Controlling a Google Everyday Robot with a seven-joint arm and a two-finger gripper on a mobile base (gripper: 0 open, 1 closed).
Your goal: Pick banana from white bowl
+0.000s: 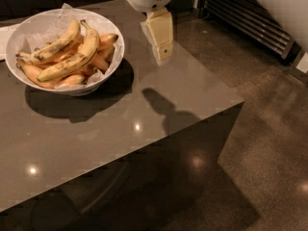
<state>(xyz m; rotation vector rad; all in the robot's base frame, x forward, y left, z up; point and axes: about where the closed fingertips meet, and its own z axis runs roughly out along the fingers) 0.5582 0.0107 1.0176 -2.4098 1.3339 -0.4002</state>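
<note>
Banana (72, 61) atop pile in bowl (118, 47), upper left. Gripper (159, 38) hangs top centre, apart from bowl, carrying nothing; how far open, cannot tell. Reach, grasp, lift all remain.

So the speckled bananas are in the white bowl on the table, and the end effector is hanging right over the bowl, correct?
Not quite. In the camera view the end effector hangs over the table beside the white bowl, not over it. The bananas are in the bowl, as you said.
</note>
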